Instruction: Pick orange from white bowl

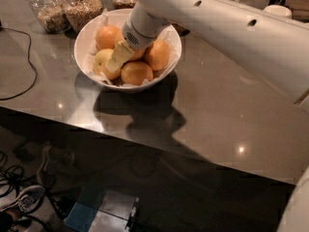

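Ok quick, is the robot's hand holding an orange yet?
Gripper: down in the white bowl among the fruit; whether it holds anything cannot be told.

Hemmed in along the far edge by three glass jars (84, 6) just behind the white bowl (83, 37). Crowded inside the bowl by fruit (136, 73) around the gripper (115, 64). Open toward the near edge and the right edge; only a cable (21, 83) by the left edge.
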Tool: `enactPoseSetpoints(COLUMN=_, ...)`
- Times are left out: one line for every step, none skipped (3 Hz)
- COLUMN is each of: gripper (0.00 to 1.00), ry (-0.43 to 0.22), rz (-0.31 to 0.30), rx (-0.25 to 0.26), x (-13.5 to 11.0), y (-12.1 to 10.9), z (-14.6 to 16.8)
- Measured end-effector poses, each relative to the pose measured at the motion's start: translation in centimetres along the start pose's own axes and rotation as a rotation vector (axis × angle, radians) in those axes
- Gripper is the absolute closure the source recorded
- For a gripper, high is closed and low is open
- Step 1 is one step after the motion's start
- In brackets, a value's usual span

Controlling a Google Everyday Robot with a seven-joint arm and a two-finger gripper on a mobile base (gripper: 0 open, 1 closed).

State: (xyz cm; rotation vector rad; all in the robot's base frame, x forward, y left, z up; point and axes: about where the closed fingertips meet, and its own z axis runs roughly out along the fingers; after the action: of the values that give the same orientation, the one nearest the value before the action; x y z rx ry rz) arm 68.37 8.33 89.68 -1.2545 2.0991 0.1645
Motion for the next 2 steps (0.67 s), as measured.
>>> enactPoseSetpoints(gripper=0.42, ry=0.0, rz=0.0, rx=0.0, x=0.0, y=0.0, z=0.0)
enactPoseSetpoints(gripper=0.66, ry=0.0, rz=0.0, rx=0.0, x=-0.01, y=0.01, z=-0.03)
